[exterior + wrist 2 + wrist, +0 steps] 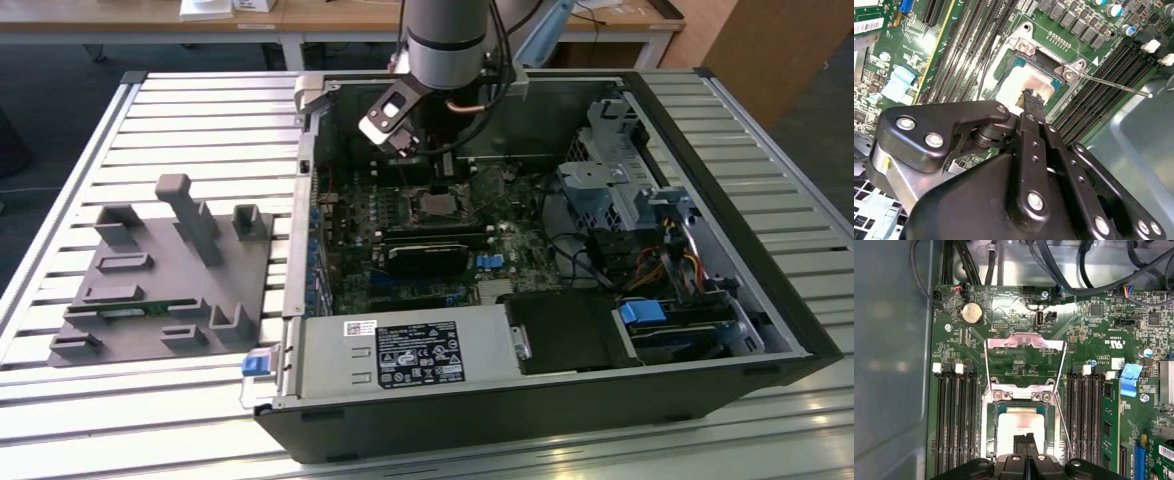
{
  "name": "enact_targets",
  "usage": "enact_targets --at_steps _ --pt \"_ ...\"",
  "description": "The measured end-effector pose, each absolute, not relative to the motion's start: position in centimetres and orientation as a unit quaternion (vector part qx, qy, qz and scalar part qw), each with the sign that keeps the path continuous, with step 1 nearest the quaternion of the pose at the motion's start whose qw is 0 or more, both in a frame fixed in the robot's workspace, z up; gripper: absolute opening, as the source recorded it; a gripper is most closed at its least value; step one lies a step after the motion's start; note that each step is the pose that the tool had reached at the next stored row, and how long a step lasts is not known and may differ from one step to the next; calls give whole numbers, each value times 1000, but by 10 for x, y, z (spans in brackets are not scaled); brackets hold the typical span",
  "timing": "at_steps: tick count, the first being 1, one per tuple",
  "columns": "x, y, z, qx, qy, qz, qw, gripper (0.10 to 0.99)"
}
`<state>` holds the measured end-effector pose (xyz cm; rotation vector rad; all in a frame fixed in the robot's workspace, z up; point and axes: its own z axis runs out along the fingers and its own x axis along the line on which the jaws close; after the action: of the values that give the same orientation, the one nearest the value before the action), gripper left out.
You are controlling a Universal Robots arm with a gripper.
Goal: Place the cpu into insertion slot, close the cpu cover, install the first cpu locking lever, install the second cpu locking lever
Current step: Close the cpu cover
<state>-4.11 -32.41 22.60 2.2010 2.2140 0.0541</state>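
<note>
The cpu [1016,424] is a silvery-beige square lying flat in the motherboard's socket, also seen in the second wrist view as the cpu [1026,80]. My gripper [1026,440] is shut, with its fingertips right at the chip's top and nothing visible between them. In the exterior view my gripper [445,180] hangs over the socket inside the open computer case [747,300]. The cpu cover [1024,343], a thin silver frame, is flipped open away from the socket. A thin locking lever [1063,420] sticks out free beside the socket; the same kind of lever [1114,85] shows as a long rod.
Memory slots [956,415] flank the socket on both sides. A power supply [400,352] and drive cage [601,190] crowd the case. Cables [1064,280] hang past the board's edge. A grey fixture [160,270] stands on the slatted table at the exterior view's left.
</note>
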Motion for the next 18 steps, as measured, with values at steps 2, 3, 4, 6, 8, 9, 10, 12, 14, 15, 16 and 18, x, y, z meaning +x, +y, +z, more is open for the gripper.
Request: enact_targets --at_steps 2,3,4,6,8,9,10,12,14,15,16,18 --pt "-38 -324 226 705 709 17 9 106" --pt "-36 -324 226 705 709 17 9 106" --pt "-34 -324 226 705 709 17 9 106" --pt "-32 -324 228 705 709 17 9 106" --pt "-32 -324 233 705 709 17 9 106" --pt "-32 -324 236 705 709 17 9 106" --pt "-32 -324 240 705 709 17 9 106" --pt "-32 -324 246 705 709 17 9 106" --pt "-29 -324 248 705 709 17 9 106" --pt "-26 -324 249 705 709 17 8 106" --pt "-23 -324 249 705 709 16 8 106" --pt "-17 -324 249 705 709 16 8 106"
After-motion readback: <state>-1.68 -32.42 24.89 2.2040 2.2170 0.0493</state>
